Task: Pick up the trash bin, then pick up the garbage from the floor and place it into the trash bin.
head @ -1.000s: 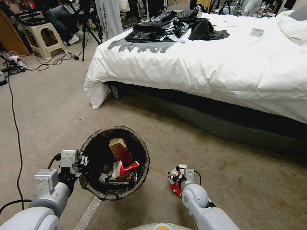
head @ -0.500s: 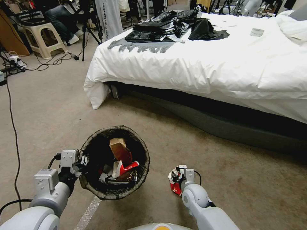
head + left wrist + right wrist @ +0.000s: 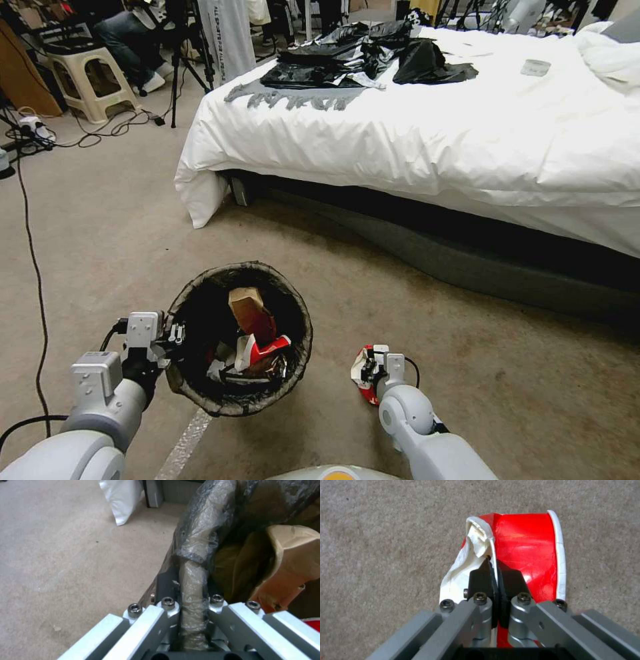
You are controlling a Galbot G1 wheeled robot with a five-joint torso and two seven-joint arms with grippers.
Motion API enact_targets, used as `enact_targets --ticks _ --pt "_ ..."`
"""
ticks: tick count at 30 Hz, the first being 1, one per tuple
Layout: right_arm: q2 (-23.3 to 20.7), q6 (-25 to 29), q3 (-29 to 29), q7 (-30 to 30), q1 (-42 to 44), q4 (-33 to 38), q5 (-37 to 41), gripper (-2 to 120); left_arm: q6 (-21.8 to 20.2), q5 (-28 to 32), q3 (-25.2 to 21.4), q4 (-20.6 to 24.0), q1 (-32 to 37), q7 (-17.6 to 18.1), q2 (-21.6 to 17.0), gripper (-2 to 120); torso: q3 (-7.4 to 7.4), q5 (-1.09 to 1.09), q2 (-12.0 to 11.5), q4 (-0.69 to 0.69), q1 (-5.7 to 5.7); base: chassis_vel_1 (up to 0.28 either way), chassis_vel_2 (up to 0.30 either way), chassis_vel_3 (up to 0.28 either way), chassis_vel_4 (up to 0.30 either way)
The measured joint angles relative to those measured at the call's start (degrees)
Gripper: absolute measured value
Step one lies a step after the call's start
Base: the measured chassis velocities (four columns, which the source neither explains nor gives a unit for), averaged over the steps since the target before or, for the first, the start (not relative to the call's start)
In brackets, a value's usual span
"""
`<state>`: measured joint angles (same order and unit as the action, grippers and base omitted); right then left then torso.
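Note:
The trash bin (image 3: 200,393), round and lined with a dark bag over its rim, hangs low at front left. My left gripper (image 3: 175,335) is shut on its near-left rim (image 3: 192,580). Inside lie a brown paper bag (image 3: 248,308), a red-white carton (image 3: 261,350) and dark wrappers. To the bin's right my right gripper (image 3: 371,363) is shut on a piece of garbage, a flattened red-white carton (image 3: 363,383), just above the carpet. In the right wrist view the black pads (image 3: 481,580) pinch the carton's folded edge (image 3: 523,550).
A bed with white bedding (image 3: 433,147) runs across the back and right, with black bags and clothes (image 3: 360,57) on it. Its dark base (image 3: 467,260) sits ahead. A beige stool (image 3: 87,80), a tripod and cables (image 3: 30,253) stand at the far left. Bare carpet lies between.
The right gripper has closed on the red-white carton. The left gripper and bin have stayed put.

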<state>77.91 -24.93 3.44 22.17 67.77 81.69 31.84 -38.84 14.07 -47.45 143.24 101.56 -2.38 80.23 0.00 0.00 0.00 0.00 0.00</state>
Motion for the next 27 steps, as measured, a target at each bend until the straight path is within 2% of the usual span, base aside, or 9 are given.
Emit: enact_targets --ticks 16,17,18,20,21,22,24,25,27 --pt "-0.02 0.04 0.08 0.00 0.02 0.13 -0.02 0 0.06 0.01 0.06 0.00 -0.02 0.05 0.00 1 0.00 0.00 0.00 0.00 0.00 0.000 0.000 0.000 0.000" --pt "-0.28 0.02 0.74 -0.61 0.34 0.95 0.04 0 0.06 0.12 -0.02 0.00 0.01 0.05 -0.18 1 0.00 0.07 -0.01 0.03 0.00 0.000 0.000 0.000 0.000" --pt "-2.09 -0.09 2.64 -1.39 0.62 4.66 0.36 0 0.06 0.19 -0.31 0.00 0.09 0.15 -0.50 1 0.02 0.10 -0.01 -0.03 0.00 0.000 0.000 0.000 0.000" --pt "-4.50 0.33 4.18 -1.61 -0.40 12.23 0.42 0 0.06 0.24 -0.40 0.00 0.09 0.34 -0.65 1 -0.01 -0.11 0.00 -0.01 -0.01 0.000 0.000 0.000 0.000" --pt "-4.50 0.33 4.18 -1.61 -0.40 12.23 0.42 0 0.06 0.24 -0.40 0.00 0.09 0.34 -0.65 1 -0.01 -0.11 0.00 -0.01 -0.01 0.000 0.000 0.000 0.000" --pt "-5.82 0.40 4.18 -1.62 -1.22 15.53 0.71 0 0.06 0.34 -0.40 0.00 0.10 0.23 -0.68 1 0.01 0.09 0.00 -0.01 0.00 0.000 0.000 0.000 0.000" --pt "-7.14 0.30 4.15 -1.61 -2.30 18.35 1.15 0 0.05 0.37 -0.39 0.00 0.10 0.22 -0.71 1 0.01 0.06 0.00 0.00 0.00 0.000 0.000 0.000 0.000" --pt "-8.80 0.21 4.11 -1.54 -3.72 21.36 1.76 0 0.03 0.35 -0.39 0.00 0.12 0.27 -0.72 1 0.00 -0.07 0.00 0.02 0.00 0.000 0.000 0.000 0.000" --pt "-10.09 -0.01 3.69 -1.47 -4.62 23.38 2.45 0 0.01 0.35 -0.39 0.00 0.14 0.32 -0.74 1 0.01 -0.03 0.00 0.01 0.00 0.000 0.000 0.000 0.000"
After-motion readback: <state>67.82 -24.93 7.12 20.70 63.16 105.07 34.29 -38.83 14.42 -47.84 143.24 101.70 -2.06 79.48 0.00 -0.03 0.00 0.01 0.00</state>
